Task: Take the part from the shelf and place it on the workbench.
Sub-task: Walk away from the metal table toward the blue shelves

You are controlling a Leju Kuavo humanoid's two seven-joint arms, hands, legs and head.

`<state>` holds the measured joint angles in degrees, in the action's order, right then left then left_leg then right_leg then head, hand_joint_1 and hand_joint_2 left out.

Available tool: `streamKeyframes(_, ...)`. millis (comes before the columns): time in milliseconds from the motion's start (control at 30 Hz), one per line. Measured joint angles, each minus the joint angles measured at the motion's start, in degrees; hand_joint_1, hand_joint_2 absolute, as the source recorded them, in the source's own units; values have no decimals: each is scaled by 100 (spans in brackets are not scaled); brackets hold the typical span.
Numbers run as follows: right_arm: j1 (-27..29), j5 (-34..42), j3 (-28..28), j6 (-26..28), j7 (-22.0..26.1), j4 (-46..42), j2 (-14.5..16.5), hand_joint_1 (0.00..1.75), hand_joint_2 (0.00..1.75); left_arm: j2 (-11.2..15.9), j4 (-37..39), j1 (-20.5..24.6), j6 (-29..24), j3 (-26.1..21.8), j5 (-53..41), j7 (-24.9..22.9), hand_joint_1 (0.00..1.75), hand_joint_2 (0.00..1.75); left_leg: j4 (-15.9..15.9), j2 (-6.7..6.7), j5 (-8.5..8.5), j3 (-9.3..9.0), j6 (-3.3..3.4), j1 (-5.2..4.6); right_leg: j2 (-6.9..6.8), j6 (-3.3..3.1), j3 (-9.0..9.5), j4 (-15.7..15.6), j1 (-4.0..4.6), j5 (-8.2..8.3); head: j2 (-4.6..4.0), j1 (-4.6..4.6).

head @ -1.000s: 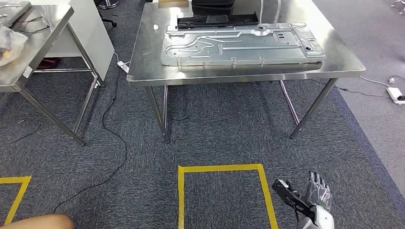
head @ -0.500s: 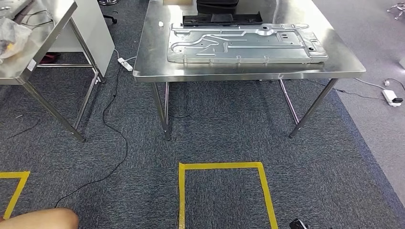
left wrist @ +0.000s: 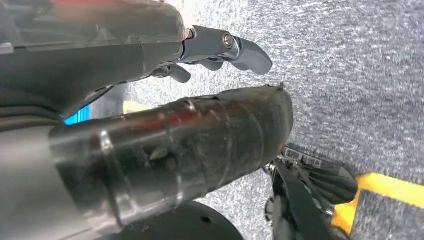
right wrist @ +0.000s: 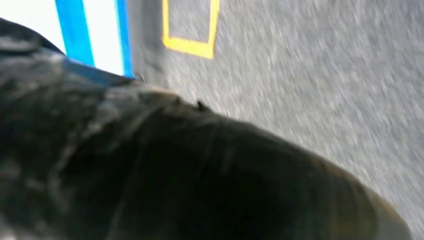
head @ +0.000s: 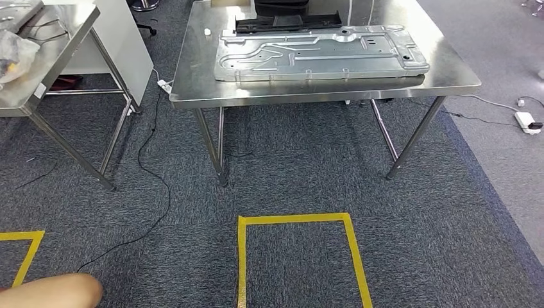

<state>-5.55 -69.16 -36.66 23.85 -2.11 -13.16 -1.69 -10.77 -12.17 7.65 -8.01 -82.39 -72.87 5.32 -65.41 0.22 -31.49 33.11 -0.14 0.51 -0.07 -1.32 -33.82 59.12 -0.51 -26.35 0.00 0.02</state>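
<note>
- Two hands hang low over the carpet. My left hand (left wrist: 165,100) is loosely open with nothing in it, its dark fingers (left wrist: 240,50) apart from the thumb.
- My right hand (right wrist: 150,170) is a dark blur in its wrist view, so I cannot tell how open it is. A second ago it was raised at the near right of the head view, and it has since dropped to my side.
- Nearest on the floor is the yellow tape square (head: 295,219), with a black cable (head: 157,192) trailing to its left.
- Beyond it stands the bench (head: 449,70), and the head view has swung slightly since a second ago.
- The part, a large pressed metal panel (head: 314,54), lies flat on the far bench, near its front edge.
- My reading is that the placing is done and I am standing clear, arms lowered.
</note>
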Motion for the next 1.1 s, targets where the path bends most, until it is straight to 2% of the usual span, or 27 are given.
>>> streamKeyframes(67, 11, 1, -59, -84, -145, 13, 112, 0, 0, -1, 0, 12, -23, -13, 36, -4, 0, 0, 649, -2, 184, -351, 59, -25, 7, 39, -18, 23, 16, 21, 0, 2)
streamKeyframes(133, 15, 5, -110, -148, -222, 20, 193, 0, 0, -8, 0, 21, -44, -27, 66, -12, 0, 0, 769, -3, 218, -383, 97, -53, 5, 99, -28, 22, 20, 56, 0, 3)
streamKeyframes(200, 24, 27, -157, -177, -249, 26, 252, 0, 0, -18, 0, 18, -59, -44, 95, -25, 0, 0, 820, 11, 293, -374, 161, -34, 7, 169, -40, 33, 20, 54, 0, 4)
streamKeyframes(233, 29, 49, -180, -183, -258, 28, 274, 0, 0, -23, 0, 19, -68, -54, 108, -32, 0, 0, 853, 24, 343, -363, 203, -19, 9, 198, -78, 121, 18, -45, 0, 8)
streamKeyframes(267, 35, 80, -202, -189, -262, 31, 296, 0, 0, -27, 0, 19, -78, -64, 119, -40, 0, 0, 881, 37, 395, -339, 244, -4, 11, 222, -155, 318, 14, -229, 0, 13)
streamKeyframes(300, 39, 114, -227, -195, -261, 33, 312, 0, 0, -31, 0, 22, -85, -74, 128, -47, 0, 0, 886, 47, 435, -305, 271, -4, 11, 243, -265, 621, -2, -478, 0, 16)
streamKeyframes(367, 45, 179, -281, -199, -244, 35, 345, 0, 0, -38, 0, 20, -96, -93, 138, -54, 0, 0, 867, 49, 493, -200, 286, -12, 10, 280, -480, 1309, -23, -900, 0, 19)
streamKeyframes(400, 48, 203, -307, -200, -231, 36, 363, 0, 0, -42, 0, 18, -98, -104, 141, -56, 0, 0, 849, 50, 516, -149, 277, -13, 9, 293, -509, 1505, -31, -970, 0, 18)
streamKeyframes(433, 51, 222, -328, -201, -218, 37, 380, 0, 0, -47, 0, 16, -99, -115, 144, -58, 0, 0, 828, 51, 535, -100, 267, -13, 8, 300, -451, 1518, -38, -935, 0, 18)
streamKeyframes(467, 52, 233, -343, -201, -205, 39, 394, 0, 0, -52, 0, 16, -100, -125, 146, -59, 0, 0, 801, 51, 551, -54, 254, -11, 7, 303, -273, 1299, -45, -808, 0, 18)
streamKeyframes(500, 51, 240, -353, -201, -192, 41, 407, 0, 0, -58, 0, 17, -102, -131, 149, -59, 0, 0, 773, 50, 561, -16, 242, -9, 7, 302, -40, 959, -53, -650, 0, 19)
streamKeyframes(567, 38, 246, -372, -205, -160, 44, 422, 0, 0, -69, 0, 20, -106, -136, 151, -57, 0, 0, 715, 48, 585, 50, 197, -16, 10, 273, 406, 226, -40, -458, 0, 18)
streamKeyframes(633, 26, 261, -409, -221, -113, 44, 439, 0, 0, -75, 0, 28, -115, -139, 163, -52, 0, 0, 686, 47, 627, 84, 125, -21, 18, 213, 519, -59, -2, -437, 0, 16)
streamKeyframes(700, 27, 297, -450, -255, -46, 45, 459, 0, 0, -78, 0, 31, -126, -142, 188, -45, 0, 0, 674, 41, 655, 100, 46, -14, 11, 126, 473, -92, 2, -382, 0, 16)
streamKeyframes(733, 27, 320, -470, -275, -9, 45, 471, 0, 0, -79, 0, 29, -133, -143, 199, -42, 0, 0, 624, 34, 601, 126, 12, -8, 5, 80, 453, -107, -9, -343, 0, 15)
streamKeyframes(767, 27, 347, -492, -292, 28, 45, 482, 0, 0, -80, 0, 24, -140, -145, 210, -39, 0, 0, 476, 25, 453, 186, -14, -3, -4, 31, 423, -129, -22, -298, 0, 12)
streamKeyframes(800, 26, 374, -516, -310, 65, 45, 492, 0, 0, -79, 0, 20, -146, -146, 219, -37, 0, 0, 207, 17, 221, 284, -35, 6, -13, -6, 379, -140, -28, -253, 0, 7)
streamKeyframes(867, 26, 415, -568, -339, 137, 45, 497, 0, 0, -81, 0, 15, -153, -149, 237, -36, 0, 0, -496, 13, -265, 509, -67, 14, -19, -44, 268, -135, -13, -177, 0, -2)
streamKeyframes(900, 28, 425, -593, -353, 172, 45, 502, 0, 0, -83, 0, 12, -156, -150, 245, -36, 0, 0, -761, 13, -387, 560, -78, 16, -21, -44, 211, -126, -6, -139, 0, -2)
streamKeyframes(933, 30, 429, -615, -362, 205, 46, 509, 0, 0, -86, 0, 8, -159, -151, 252, -36, 0, 0, -845, 14, -389, 520, -81, 16, -22, -39, 156, -110, -1, -106, 0, -2)
streamKeyframes(967, 31, 432, -638, -366, 235, 46, 517, 0, 0, -88, 0, 6, -163, -152, 258, -36, 0, 0, -711, 14, -291, 366, -79, 16, -21, -29, 102, -89, 1, -78, 0, -2)
streamKeyframes(1000, 31, 434, -659, -366, 257, 46, 527, 0, 0, -90, 0, 6, -169, -154, 265, -36, 0, 0, -364, 14, -133, 103, -65, 16, -19, -17, 56, -63, 2, -55, 0, -2)
streamKeyframes(1067, 28, 437, -700, -369, 284, 46, 547, 0, 0, -90, 0, 14, -183, -157, 282, -36, 0, 0, 439, 10, 71, -425, -19, 3, -15, 24, 3, -15, 6, -18, 0, -1)
streamKeyframes(1100, 27, 436, -716, -377, 289, 46, 555, 0, 0, -90, 0, 19, -190, -160, 292, -36, 0, 0, 691, 7, 107, -566, 7, -9, -16, 55, -9, -2, 12, 4, 0, 0)
